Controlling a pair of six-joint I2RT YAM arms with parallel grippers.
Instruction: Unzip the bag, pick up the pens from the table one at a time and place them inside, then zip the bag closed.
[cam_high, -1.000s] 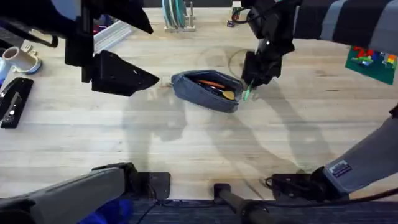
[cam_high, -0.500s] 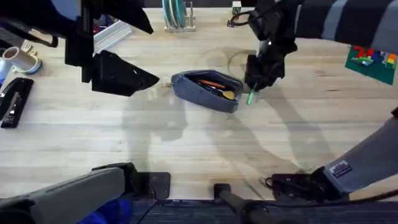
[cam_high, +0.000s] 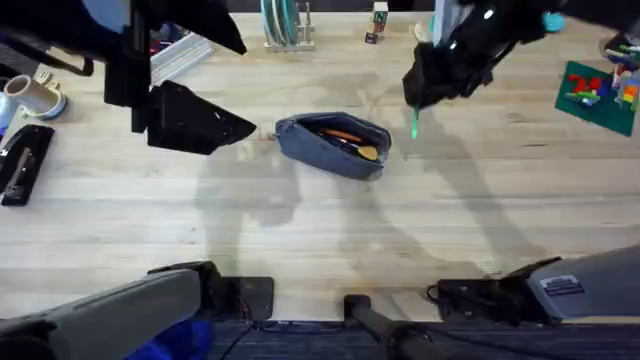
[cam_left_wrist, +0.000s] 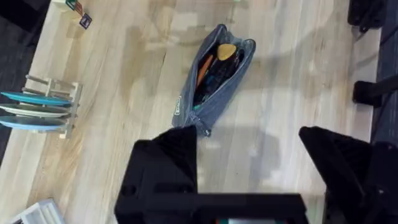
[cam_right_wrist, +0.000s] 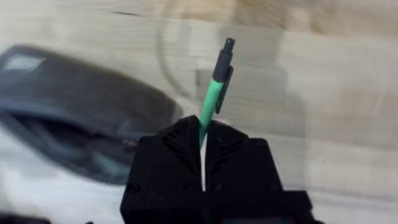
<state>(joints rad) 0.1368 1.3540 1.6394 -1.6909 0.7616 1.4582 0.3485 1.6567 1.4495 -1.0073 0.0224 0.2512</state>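
The grey-blue fabric pencil pouch (cam_high: 333, 144) lies unzipped at the centre of the light wooden desk (cam_high: 320, 230), with the orange pen (cam_high: 343, 134) inside. At its 2 o'clock, the right gripper (cam_high: 420, 95) hangs above the desk, its black fingers (cam_right_wrist: 180, 146) clamped on the thin green pen (cam_right_wrist: 214, 87). At the pouch's 9 o'clock, the left gripper (cam_left_wrist: 249, 155) hovers with its fingers apart.

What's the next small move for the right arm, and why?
Probably carry the green pen over the open bag and lower it in. The right gripper is shut on it, lifted off the table beside the bag, whose zipper gapes with the orange pen already inside.
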